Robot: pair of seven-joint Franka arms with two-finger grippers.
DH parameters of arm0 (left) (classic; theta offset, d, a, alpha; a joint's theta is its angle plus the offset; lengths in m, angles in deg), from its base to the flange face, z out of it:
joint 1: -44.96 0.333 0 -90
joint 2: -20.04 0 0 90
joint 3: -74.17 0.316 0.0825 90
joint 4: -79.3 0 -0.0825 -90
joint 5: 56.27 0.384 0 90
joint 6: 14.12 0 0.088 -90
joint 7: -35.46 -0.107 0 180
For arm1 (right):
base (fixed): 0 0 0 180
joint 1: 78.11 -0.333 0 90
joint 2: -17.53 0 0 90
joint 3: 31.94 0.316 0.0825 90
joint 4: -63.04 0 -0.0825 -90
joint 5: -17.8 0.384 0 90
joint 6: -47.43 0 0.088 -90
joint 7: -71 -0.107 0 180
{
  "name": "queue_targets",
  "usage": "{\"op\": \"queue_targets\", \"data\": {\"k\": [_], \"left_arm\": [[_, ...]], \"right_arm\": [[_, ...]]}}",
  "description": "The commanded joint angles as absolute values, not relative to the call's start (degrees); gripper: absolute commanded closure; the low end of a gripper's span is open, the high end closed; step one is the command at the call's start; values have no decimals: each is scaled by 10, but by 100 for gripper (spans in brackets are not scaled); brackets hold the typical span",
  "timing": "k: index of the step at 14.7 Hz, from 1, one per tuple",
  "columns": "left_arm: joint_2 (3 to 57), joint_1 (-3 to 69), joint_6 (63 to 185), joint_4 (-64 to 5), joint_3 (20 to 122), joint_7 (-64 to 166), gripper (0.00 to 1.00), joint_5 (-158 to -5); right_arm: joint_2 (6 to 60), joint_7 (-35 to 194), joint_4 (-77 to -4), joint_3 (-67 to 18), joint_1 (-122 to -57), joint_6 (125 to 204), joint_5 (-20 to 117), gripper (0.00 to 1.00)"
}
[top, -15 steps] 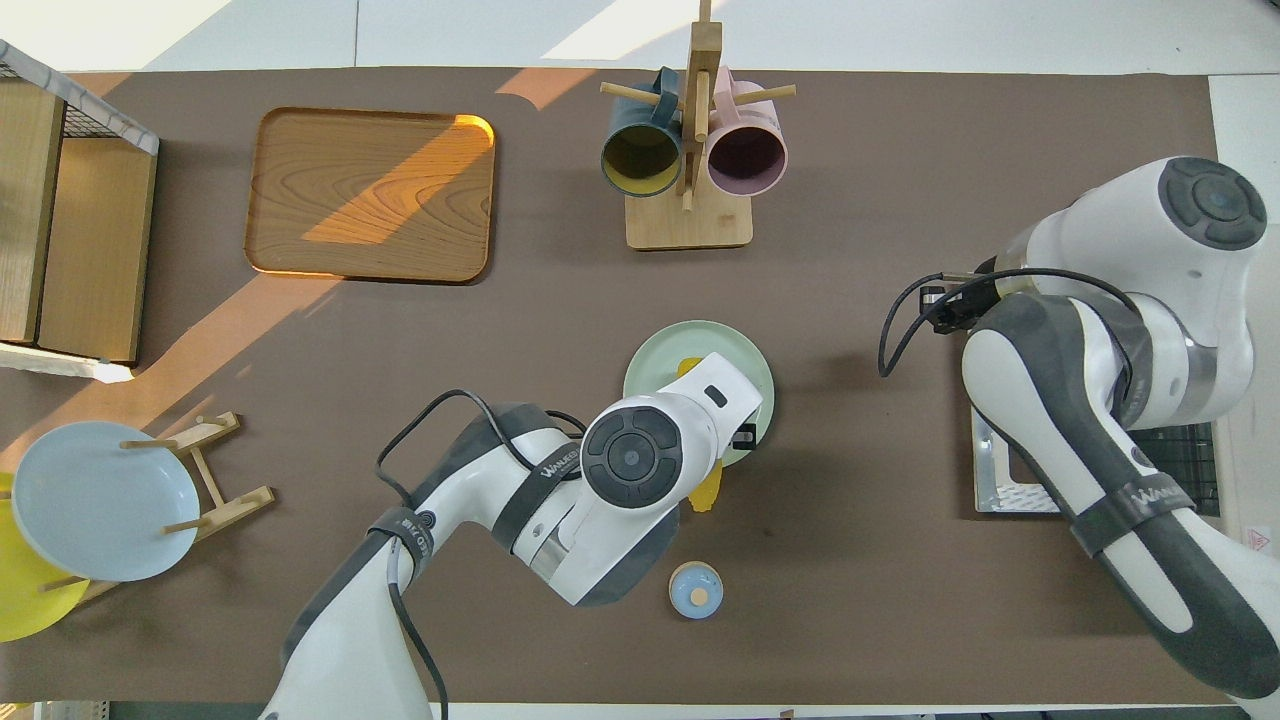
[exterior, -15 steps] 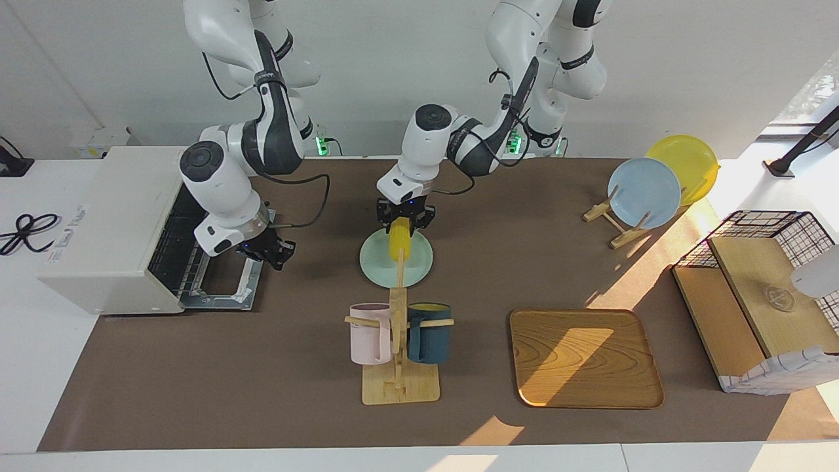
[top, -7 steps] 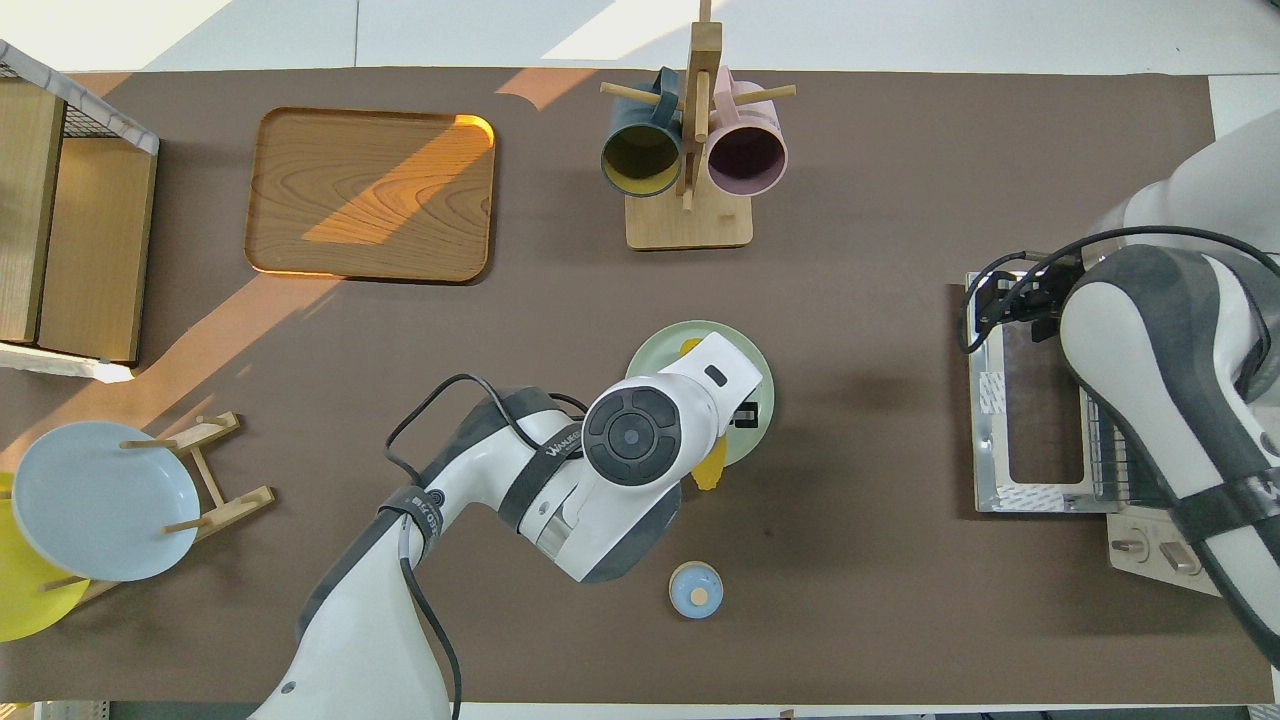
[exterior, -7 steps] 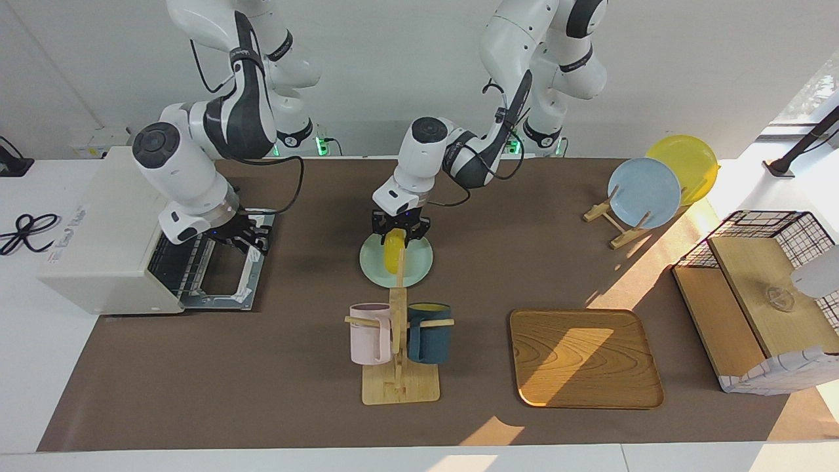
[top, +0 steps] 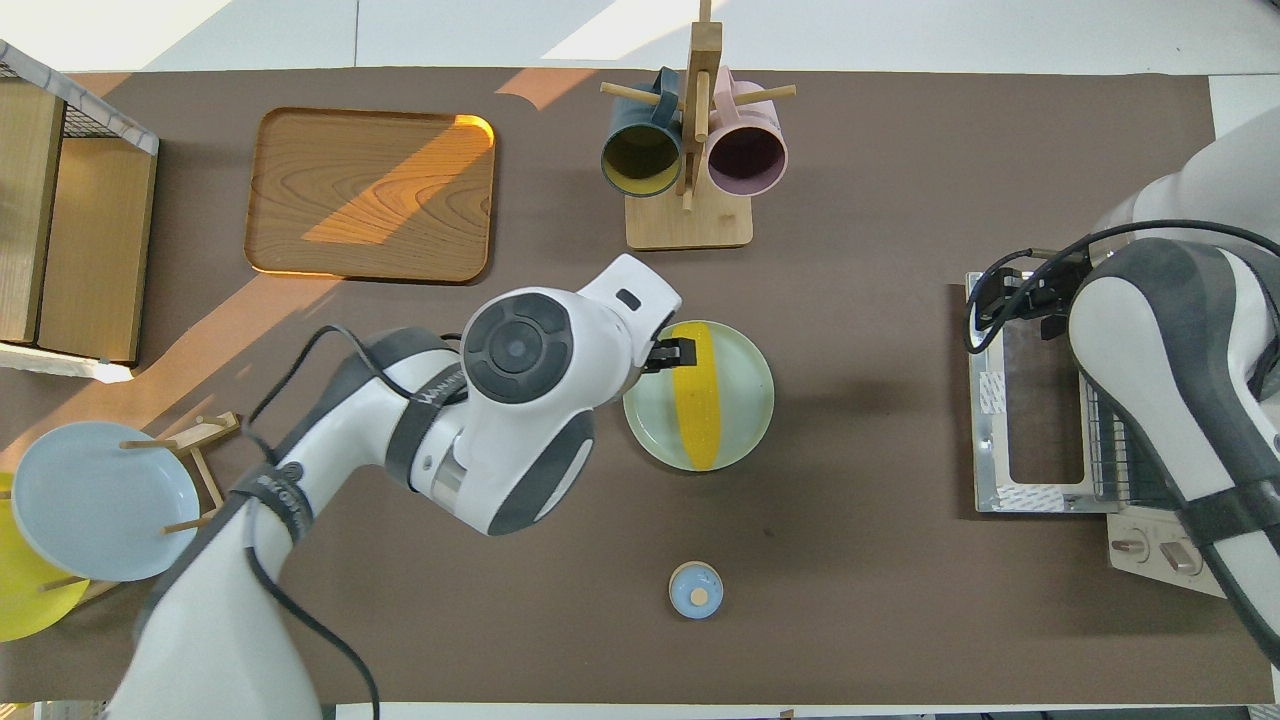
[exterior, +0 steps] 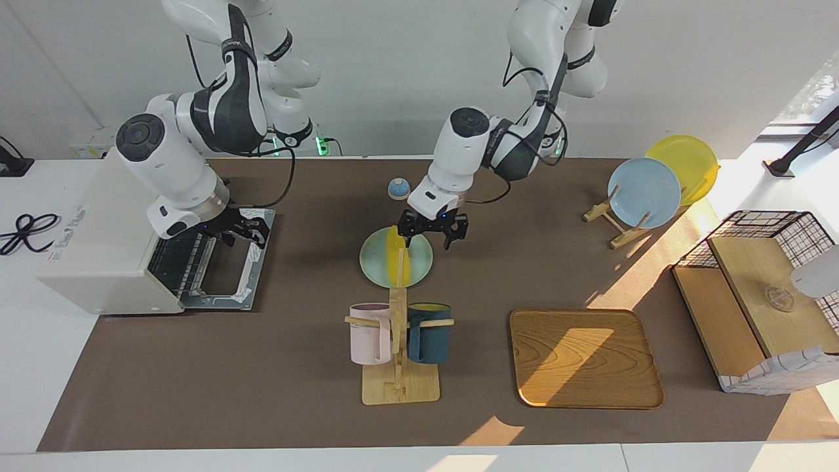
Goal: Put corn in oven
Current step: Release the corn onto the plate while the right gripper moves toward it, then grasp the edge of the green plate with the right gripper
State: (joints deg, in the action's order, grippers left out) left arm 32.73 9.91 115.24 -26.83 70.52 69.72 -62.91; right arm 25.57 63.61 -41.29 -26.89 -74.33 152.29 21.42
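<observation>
— We see a bright, evenly lit room, with hard sunlight slanting across the table [exterior: 196, 393] at the left arm's end.

— Yes, we see warm bands of it on the wooden tray [exterior: 585, 358] and on the brown mat beside the plate rack [exterior: 616, 223]. The yellow plate [exterior: 688, 164] glows there.

— We find the shadows soft elsewhere: a faint dark patch beside the green plate [top: 745, 400] in the overhead view.

— Both views look sharp to us, without blur. The window corner is blown out white.

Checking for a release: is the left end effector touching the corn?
Apart. The facing view shows the left end effector open beside the corn, which lies on the green plate.
</observation>
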Motion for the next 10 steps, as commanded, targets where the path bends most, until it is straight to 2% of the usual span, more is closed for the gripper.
{"op": "queue_targets", "data": {"k": [1,3,7,8,10], "left_arm": [[278,158,1061,-245,703,668,0,-634],[265,216,998,-213,704,637,0,-634],[241,330,920,-182,705,459,0,-632],[231,354,894,-167,706,429,0,-600],[226,356,842,-142,706,423,0,-560]], "right_arm": [[261,644,-387,-266,-771,1511,219,0],[267,631,-368,-267,-819,1512,219,0],[268,548,-366,-267,-873,1529,207,0],[272,494,-370,-266,-907,1542,207,0],[279,456,-375,-266,-929,1566,209,0]]}}
